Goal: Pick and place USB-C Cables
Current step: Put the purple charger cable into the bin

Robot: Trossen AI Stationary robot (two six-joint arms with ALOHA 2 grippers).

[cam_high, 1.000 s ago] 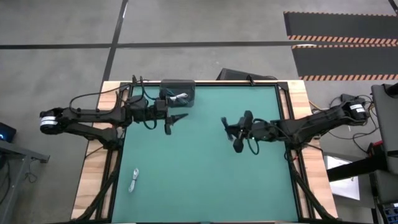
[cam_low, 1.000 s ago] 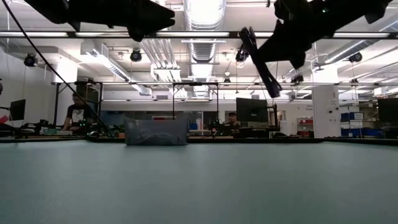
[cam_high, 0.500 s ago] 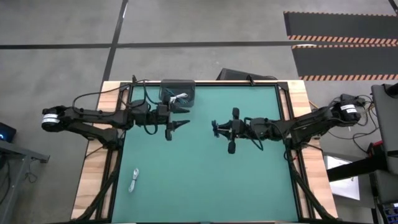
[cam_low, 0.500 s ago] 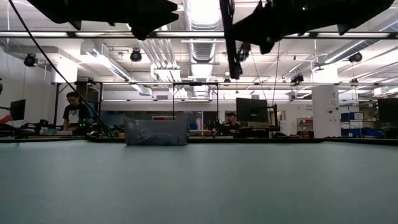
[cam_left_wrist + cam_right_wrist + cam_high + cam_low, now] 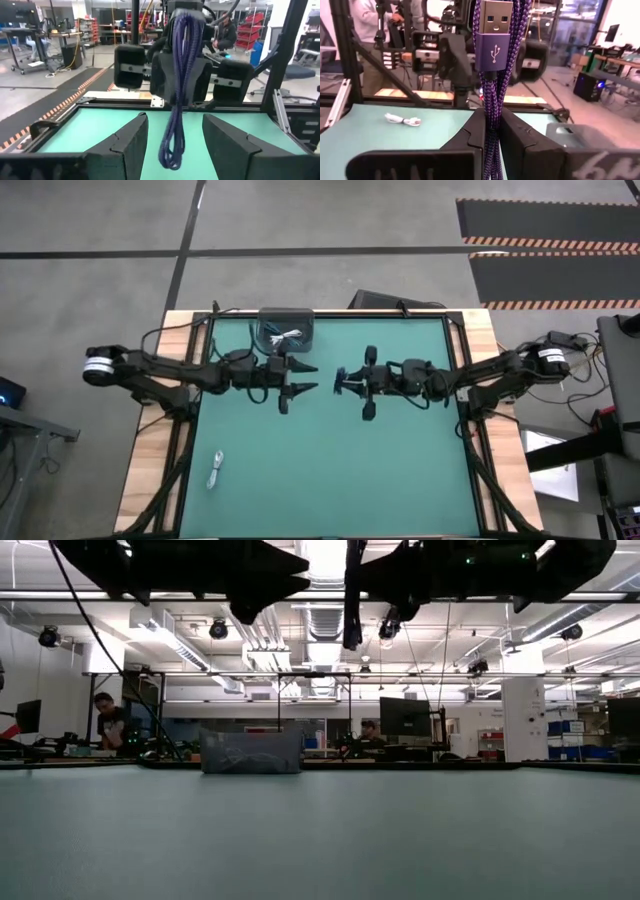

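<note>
Left arm: you have it stretched level from 9 o'clock toward the tabletop centre, raised above the surface.
Left tool: fingers part open, holding nothing, tips facing the right tool.
Right arm: you have it reaching in from 3 o'clock, also raised.
Right tool: clamped tight on the purple cable, whose loop hangs down between the left fingers in the left wrist view.
White cable: lying on the tabletop near 7 o'clock.
Bin: at 12 o'clock, holding a pale cable.
</note>
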